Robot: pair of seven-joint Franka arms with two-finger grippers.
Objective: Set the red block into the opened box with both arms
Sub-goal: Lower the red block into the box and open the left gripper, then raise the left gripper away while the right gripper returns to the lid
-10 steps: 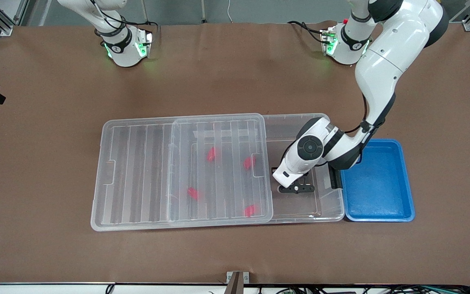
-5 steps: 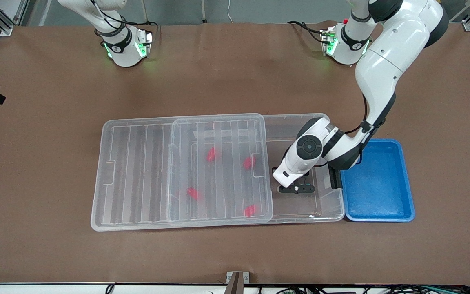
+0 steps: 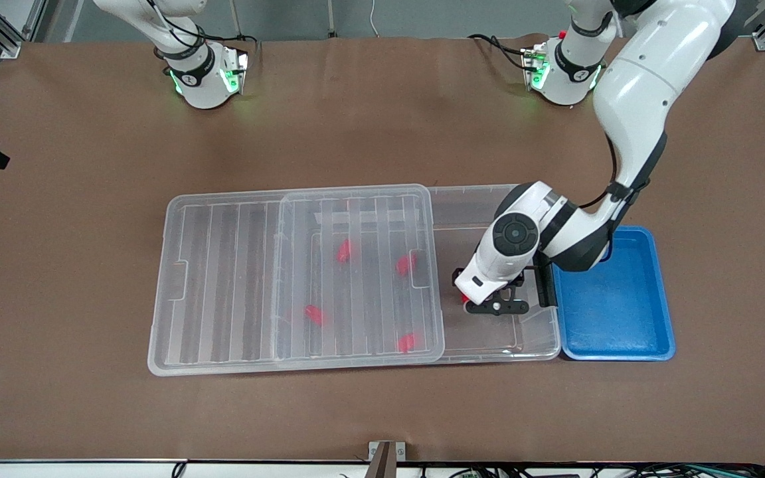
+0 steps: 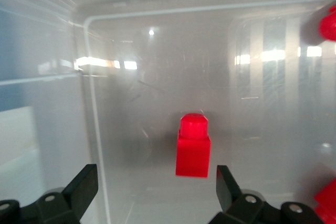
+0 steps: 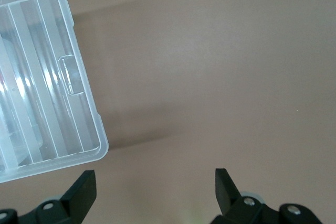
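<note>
red block (image 4: 193,149) lay on the floor of the box (image 3: 489,199), in its uncovered end beside the blue tray (image 3: 621,345); left gripper (image 4: 152,195) hung over it, fingers spread and empty; right gripper (image 5: 152,192), also spread, waited over bare table (image 5: 220,66) by the lid (image 5: 47,93).

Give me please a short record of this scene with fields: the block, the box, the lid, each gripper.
red block: lying on the floor of the box, free of any grip
box: clear bin, uncovered only at the left arm's end
lid: slid toward the right arm's end, four other red blocks under it
left gripper: open, over the red block
right gripper: open, over bare table, waiting
blue tray: beside the box
</note>
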